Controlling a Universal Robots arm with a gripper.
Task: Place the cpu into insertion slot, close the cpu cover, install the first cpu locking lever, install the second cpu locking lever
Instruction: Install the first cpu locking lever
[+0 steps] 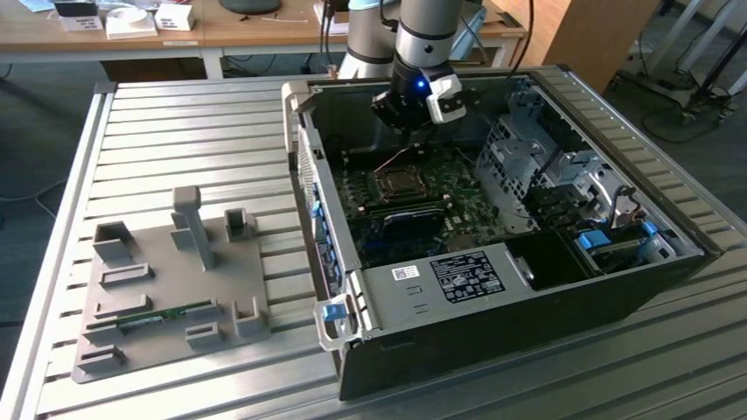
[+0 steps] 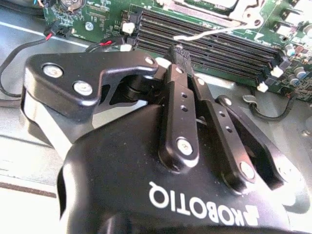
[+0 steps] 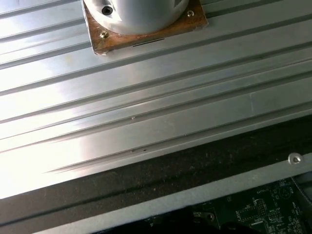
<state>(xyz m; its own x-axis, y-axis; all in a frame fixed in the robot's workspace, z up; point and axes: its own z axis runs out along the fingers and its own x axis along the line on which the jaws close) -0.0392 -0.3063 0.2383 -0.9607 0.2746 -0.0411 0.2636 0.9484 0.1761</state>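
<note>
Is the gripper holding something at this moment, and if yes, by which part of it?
Nothing seems held. In the second wrist view the gripper has its fingers pressed together, with nothing visible between them.

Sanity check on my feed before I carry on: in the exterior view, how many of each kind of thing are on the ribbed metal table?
Computer case, lying open: 1
Grey holder tray: 1
Green circuit strip on that tray: 1
Robot arm: 1
Total: 4
</note>
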